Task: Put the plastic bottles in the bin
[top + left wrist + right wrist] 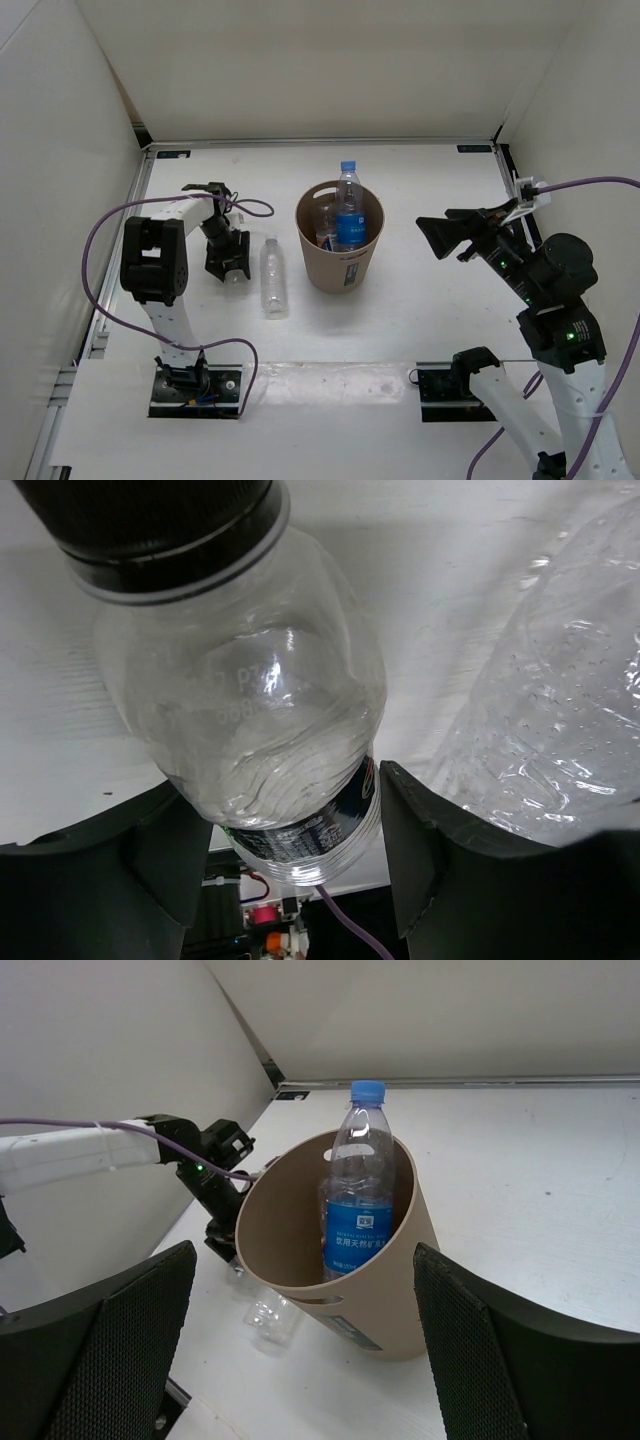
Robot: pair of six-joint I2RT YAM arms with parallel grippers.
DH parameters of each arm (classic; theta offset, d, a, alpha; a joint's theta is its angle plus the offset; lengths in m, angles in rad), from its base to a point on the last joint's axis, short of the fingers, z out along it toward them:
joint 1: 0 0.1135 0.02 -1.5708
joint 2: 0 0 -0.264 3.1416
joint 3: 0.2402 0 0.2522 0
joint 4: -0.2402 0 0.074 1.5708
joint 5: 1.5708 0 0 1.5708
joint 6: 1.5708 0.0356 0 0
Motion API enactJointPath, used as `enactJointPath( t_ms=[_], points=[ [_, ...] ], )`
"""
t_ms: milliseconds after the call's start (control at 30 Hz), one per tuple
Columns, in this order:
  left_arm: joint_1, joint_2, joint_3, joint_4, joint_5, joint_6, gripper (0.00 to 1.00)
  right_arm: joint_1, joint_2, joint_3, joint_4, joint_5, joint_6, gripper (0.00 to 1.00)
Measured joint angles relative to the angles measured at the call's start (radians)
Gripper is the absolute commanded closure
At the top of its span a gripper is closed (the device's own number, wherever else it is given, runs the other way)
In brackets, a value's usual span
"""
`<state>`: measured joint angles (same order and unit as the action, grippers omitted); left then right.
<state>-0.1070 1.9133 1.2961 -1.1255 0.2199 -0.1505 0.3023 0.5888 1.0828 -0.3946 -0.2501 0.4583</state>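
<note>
Left jaws grip the dark-labelled bottle (250, 705), right jaws gape empty, so lift it higher than the bin (322, 264) first.

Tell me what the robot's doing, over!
Left gripper shut on dark-labelled bottle. Right gripper open, empty. Blue-labelled bottle in bin. Clear bottle lying close beside.

Robot lab, white enclosure (300, 70), bolted arms (165, 300)

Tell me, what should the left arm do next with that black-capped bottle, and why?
Probably lift it straight up a little. The jaws of the left gripper look closed on the dark-labelled bottle, down beside the clear bottle, and the bin is taller, so it needs height first.
</note>
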Motion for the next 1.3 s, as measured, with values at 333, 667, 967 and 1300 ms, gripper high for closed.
enactJointPath(
  t_ms=[333,667,967,1300],
  points=[
    [-0.001,-0.262,0.028,-0.035,-0.218,-0.047,0.69,-0.02,-0.002,0.007,-0.027,0.0,-0.005,0.1],
    [-0.213,-0.624,0.392,-0.015,-0.352,-0.141,0.65,-0.026,-0.018,0.008,-0.038,-0.007,-0.005,0.1],
    [-0.627,-0.439,0.58,0.063,-0.584,-0.159,0.63,-0.018,-0.053,0.039,-0.095,0.009,-0.021,0.1],
    [-0.765,-0.209,0.679,0.134,-0.644,-0.142,0.58,-0.022,-0.066,0.068,-0.159,0.019,-0.048,0.1]
  ],
)
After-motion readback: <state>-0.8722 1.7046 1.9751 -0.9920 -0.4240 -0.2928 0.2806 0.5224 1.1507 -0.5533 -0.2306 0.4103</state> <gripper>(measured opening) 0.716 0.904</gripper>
